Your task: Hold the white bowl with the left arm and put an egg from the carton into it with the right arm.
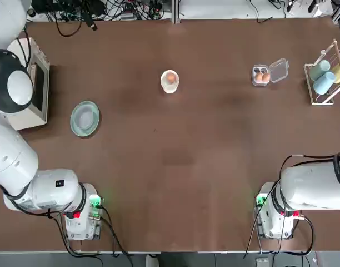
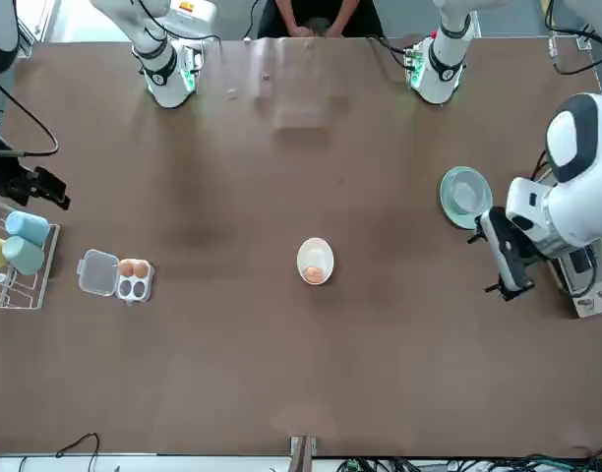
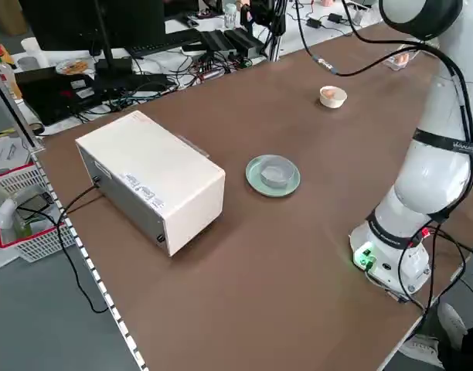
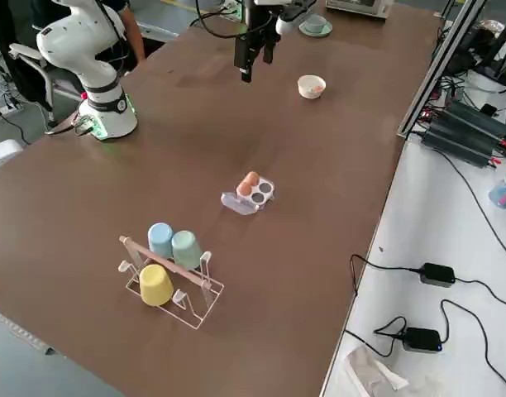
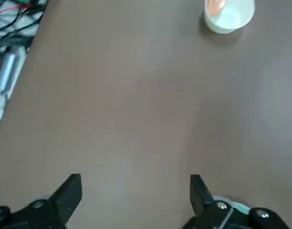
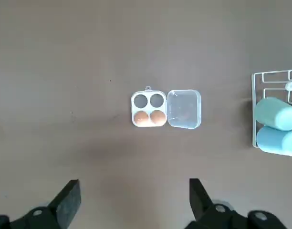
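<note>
Carton (image 6: 148, 109) — lid (image 6: 184, 109) flat sideways

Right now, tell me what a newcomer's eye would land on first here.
The white bowl at mid-table with an egg in it. Off to the robot's right, the open carton holds two more eggs. Both arms sit pulled back, left gripper and right gripper open and empty.

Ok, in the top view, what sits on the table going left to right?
White box → grey-green plate → white bowl holding an egg → open carton with two eggs → wire rack of cups.
</note>
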{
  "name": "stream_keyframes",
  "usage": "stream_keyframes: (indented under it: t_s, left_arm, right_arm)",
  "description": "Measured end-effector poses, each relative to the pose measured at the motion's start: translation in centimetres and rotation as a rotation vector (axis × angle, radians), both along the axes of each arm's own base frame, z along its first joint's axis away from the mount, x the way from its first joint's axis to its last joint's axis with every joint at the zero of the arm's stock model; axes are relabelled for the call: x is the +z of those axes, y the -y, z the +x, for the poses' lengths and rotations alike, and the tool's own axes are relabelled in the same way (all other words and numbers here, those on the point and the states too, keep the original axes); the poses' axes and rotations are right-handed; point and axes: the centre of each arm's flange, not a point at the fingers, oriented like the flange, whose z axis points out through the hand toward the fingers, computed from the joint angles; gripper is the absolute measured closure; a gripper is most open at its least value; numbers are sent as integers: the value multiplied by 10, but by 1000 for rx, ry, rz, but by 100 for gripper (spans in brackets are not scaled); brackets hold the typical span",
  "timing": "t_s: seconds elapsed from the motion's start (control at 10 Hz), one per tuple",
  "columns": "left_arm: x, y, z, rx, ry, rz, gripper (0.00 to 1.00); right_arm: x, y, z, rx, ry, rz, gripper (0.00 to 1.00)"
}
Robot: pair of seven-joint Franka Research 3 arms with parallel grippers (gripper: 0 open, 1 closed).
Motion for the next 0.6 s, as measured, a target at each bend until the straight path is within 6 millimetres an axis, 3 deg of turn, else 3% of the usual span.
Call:
stream_keyframes:
  t_s: [0.3,0.6]
  left_arm:
    - [23,0,0,221,9,74,0]
    - [42,1,-7,293,13,71,0]
  right_arm:
    - [-11,1,-1,-11,-38,2,0]
    - [-17,2,-1,-17,-50,2,0]
